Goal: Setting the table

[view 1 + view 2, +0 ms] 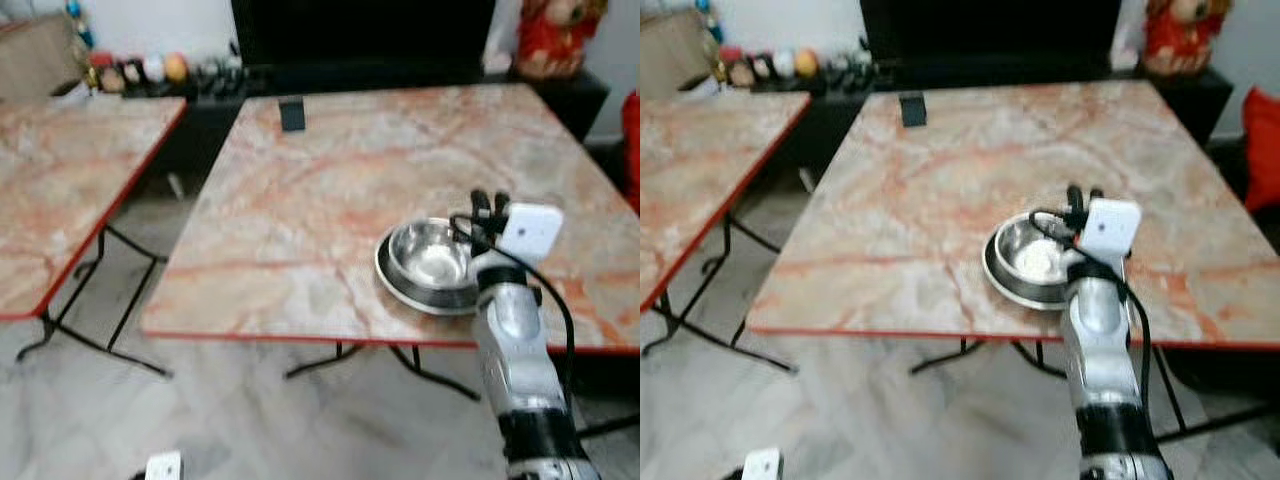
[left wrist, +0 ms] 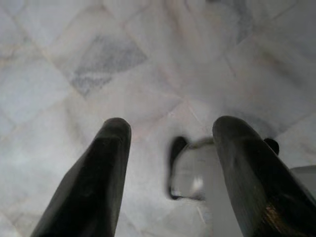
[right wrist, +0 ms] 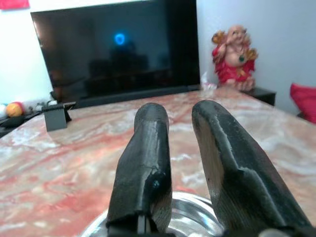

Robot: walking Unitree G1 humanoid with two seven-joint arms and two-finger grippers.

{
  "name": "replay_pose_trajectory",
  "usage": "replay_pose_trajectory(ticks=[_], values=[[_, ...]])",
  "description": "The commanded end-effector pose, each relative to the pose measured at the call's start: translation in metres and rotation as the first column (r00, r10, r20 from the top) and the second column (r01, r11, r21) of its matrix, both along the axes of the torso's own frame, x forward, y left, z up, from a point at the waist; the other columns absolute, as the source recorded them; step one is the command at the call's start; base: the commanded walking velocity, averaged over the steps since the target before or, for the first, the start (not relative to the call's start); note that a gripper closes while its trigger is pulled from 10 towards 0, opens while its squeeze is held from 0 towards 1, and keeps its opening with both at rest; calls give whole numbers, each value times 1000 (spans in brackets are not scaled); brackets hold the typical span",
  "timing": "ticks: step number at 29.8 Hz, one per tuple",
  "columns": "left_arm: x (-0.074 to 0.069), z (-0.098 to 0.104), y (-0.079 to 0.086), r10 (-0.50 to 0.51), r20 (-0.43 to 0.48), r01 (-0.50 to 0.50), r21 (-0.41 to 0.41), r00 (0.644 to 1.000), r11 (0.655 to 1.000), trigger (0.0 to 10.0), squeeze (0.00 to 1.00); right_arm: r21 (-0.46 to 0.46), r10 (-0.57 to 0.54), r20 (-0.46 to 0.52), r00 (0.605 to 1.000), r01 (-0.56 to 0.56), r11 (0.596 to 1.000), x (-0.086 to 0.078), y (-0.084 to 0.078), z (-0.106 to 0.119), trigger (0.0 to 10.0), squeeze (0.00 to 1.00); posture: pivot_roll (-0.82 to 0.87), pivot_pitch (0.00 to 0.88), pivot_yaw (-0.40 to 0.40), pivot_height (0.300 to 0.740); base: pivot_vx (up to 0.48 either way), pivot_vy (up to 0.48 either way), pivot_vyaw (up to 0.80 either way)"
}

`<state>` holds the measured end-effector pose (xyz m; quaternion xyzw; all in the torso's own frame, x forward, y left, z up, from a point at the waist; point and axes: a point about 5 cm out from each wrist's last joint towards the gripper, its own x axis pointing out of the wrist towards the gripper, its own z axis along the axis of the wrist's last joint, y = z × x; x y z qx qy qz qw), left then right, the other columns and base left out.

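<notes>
A shiny steel bowl (image 1: pixel 432 255) rests in a steel plate (image 1: pixel 392 282) near the front right edge of the pink marble table (image 1: pixel 300 190). My right gripper (image 1: pixel 489 203) hovers well above the bowl's right rim, its fingers pointing away from me across the table. In the right wrist view the two black fingers (image 3: pixel 148 163) stand level and side by side with a narrow gap; nothing is between them, and the bowl's rim (image 3: pixel 190 215) shows beneath them. My left gripper (image 2: pixel 170 126) hangs open over the pale floor.
A second marble table (image 1: pixel 60 180) stands to the left with a floor gap between. At the far edge are a small black stand (image 1: pixel 292 114), a dark television (image 1: pixel 360 30), a red figurine (image 1: pixel 555 35) and a shelf of small balls (image 1: pixel 150 70).
</notes>
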<state>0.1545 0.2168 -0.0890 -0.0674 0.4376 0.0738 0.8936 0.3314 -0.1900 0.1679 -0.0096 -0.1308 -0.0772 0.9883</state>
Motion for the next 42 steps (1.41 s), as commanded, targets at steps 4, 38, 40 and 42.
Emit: replay_pose_trajectory(ticks=[4,38,40,42], values=[[-4,1,11,15,-12,-15,21,1000,1000,10000,0,0,24,10,1000,-24,1000,3,11,4,10000,0,-85,0,61,740,0,480,0],[-2,1,7,28,-8,-28,12,1000,1000,10000,0,20,31,9,999,-31,999,12,15,4,10000,0,-71,0,46,740,0,480,0],[-1,0,5,27,-9,-27,10,1000,1000,10000,0,20,32,7,999,-32,999,13,15,4,10000,0,-85,0,35,740,0,480,0],[0,0,5,27,-9,-27,9,1000,1000,10000,0,20,33,8,999,-34,999,13,15,4,10000,0,-95,0,30,740,0,480,0]])
